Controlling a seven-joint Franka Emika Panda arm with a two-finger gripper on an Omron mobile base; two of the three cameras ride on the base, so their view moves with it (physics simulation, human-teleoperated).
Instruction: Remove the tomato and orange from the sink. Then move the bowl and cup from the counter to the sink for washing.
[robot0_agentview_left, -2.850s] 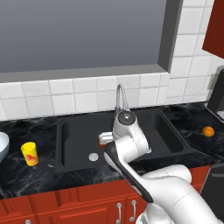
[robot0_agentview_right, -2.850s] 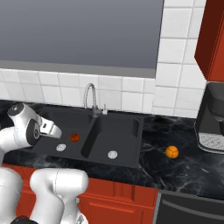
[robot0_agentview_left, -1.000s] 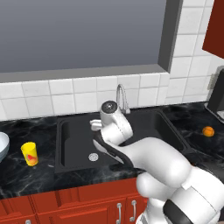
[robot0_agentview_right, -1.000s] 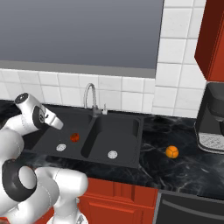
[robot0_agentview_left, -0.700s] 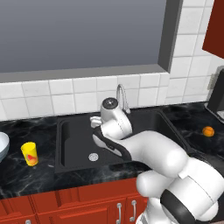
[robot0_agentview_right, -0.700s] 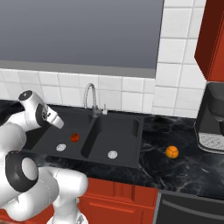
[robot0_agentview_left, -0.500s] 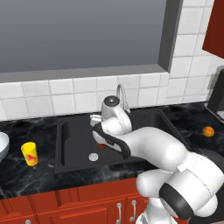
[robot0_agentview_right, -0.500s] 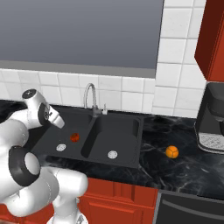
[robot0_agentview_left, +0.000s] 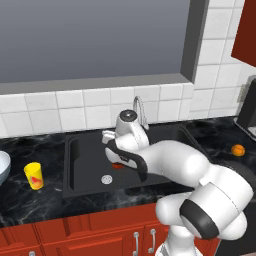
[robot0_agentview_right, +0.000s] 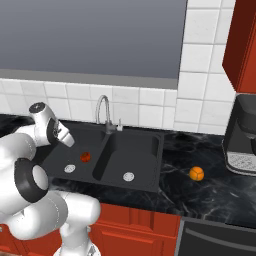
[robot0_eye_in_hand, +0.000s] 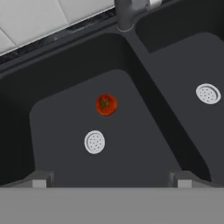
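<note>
Arm swings further left over the sink's left basin since the earlier frames; tomato unmoved.
Tomato (robot0_eye_in_hand: 106, 105) sits on the floor of the left basin of the sink (robot0_agentview_right: 150, 184), just beside the round drain (robot0_eye_in_hand: 94, 141); gripper (robot0_eye_in_hand: 109, 178) hovers above it, fingers spread wide, holding nothing. Orange (robot0_agentview_right: 196, 173) rests on the counter (robot0_agentview_right: 215, 192) right of the sink. Yellow cup (robot0_agentview_left: 34, 176) and bowl (robot0_agentview_left: 3, 167) stand on the counter left of it.

Black double-basin sink (robot0_eye_in_hand: 144, 57) looking matt, smooth. Round silver drains (robot0_eye_in_hand: 94, 142) showing perforated metal. Curved steel faucet (robot0_agentview_right: 102, 113) shining dully. Dark red tomato (robot0_eye_in_hand: 106, 105) gleaming glossy. Black marbled stone counter (robot0_agentview_right: 215, 187) looking polished. White wall tiles (robot0_agentview_left: 60, 117) appearing glazed.
</note>
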